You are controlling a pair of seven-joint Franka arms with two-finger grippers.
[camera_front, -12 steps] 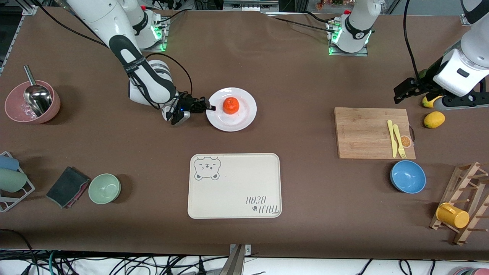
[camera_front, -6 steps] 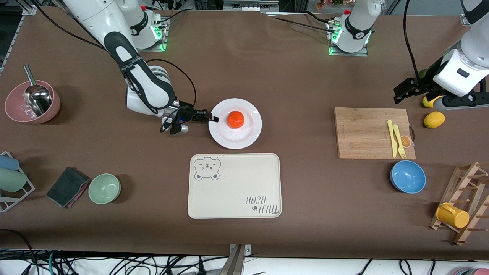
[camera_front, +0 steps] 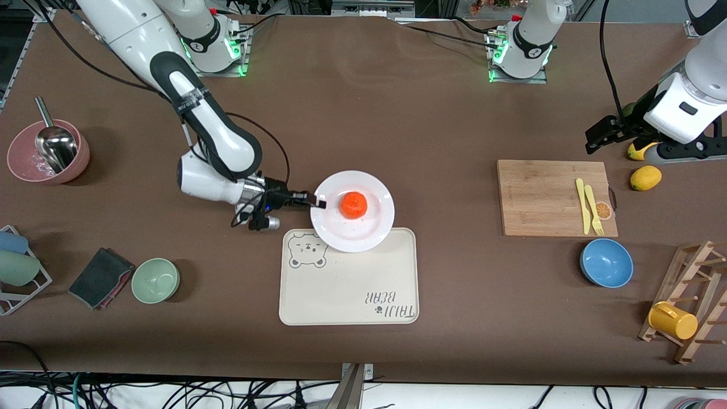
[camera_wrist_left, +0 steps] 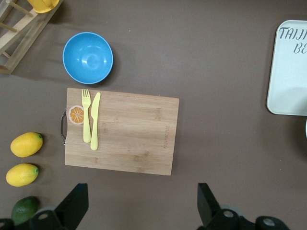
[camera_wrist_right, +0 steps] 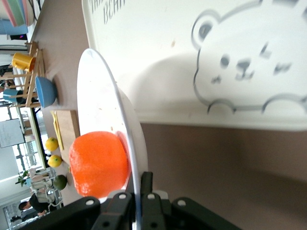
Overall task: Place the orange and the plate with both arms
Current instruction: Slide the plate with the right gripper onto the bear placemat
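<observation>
The white plate (camera_front: pixel 372 227) carries the orange (camera_front: pixel 354 204) at its middle. My right gripper (camera_front: pixel 317 203) is shut on the plate's rim and holds it over the edge of the cream bear tray (camera_front: pixel 349 284) that lies farthest from the front camera. In the right wrist view the plate (camera_wrist_right: pixel 103 105) is seen edge-on between my fingers, with the orange (camera_wrist_right: pixel 98 163) on it and the tray (camera_wrist_right: pixel 201 57) below. My left gripper (camera_front: pixel 596 138) is open and empty, waiting over the table at the left arm's end, near the lemons.
A wooden cutting board (camera_front: pixel 539 196) with yellow cutlery, a blue bowl (camera_front: pixel 606 262), two lemons (camera_front: pixel 646 177) and a rack with a yellow cup (camera_front: pixel 673 321) are at the left arm's end. A pink bowl with ladle (camera_front: pixel 48 150), green bowl (camera_front: pixel 155 280) and dark cloth (camera_front: pixel 100 277) are at the right arm's end.
My right gripper has carried the plate with the orange toward the front camera, from the bare table to over the tray's edge. The left arm has not moved.
</observation>
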